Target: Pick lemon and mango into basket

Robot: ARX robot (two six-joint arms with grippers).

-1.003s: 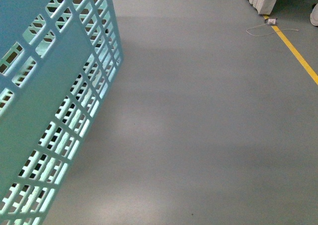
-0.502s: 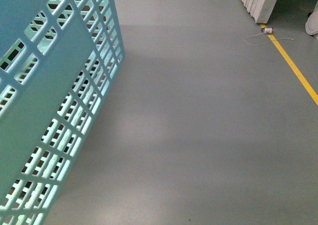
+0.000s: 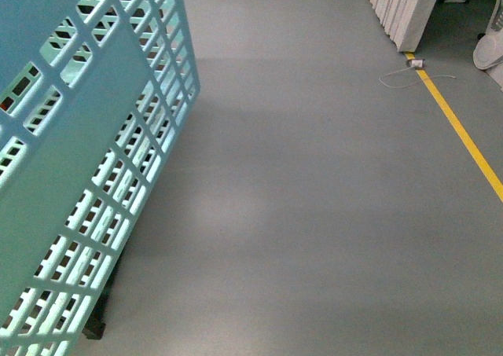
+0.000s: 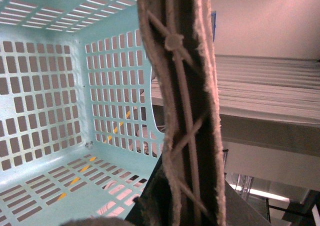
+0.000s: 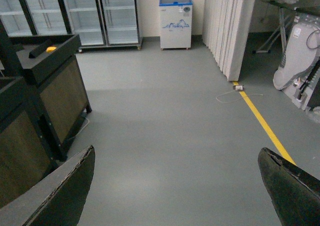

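The mint-green basket (image 3: 71,175) hangs tilted and fills the left of the front view; only its slotted wall shows there. In the left wrist view I look into its empty inside (image 4: 55,116), with the brown ribbed handle (image 4: 182,86) running through the middle. My left gripper (image 4: 170,208) is shut on that handle. My right gripper (image 5: 177,186) is open and empty above bare grey floor, its dark fingertips (image 5: 62,188) wide apart. A small yellow-orange thing (image 5: 51,49) lies on a dark stand, too small to name. No lemon or mango shows clearly.
Dark display stands (image 5: 45,81) are on the left in the right wrist view, with glass-door fridges (image 5: 85,11) and a small white freezer (image 5: 175,21) at the back. White folding panels (image 3: 405,6), a loose cable (image 3: 405,73) and a yellow floor line (image 3: 464,136) lie on the right.
The front view has shifted: the floor line, cable and white panels sit lower and more of the far floor shows. A dark stand foot has appeared under the basket at the lower left.
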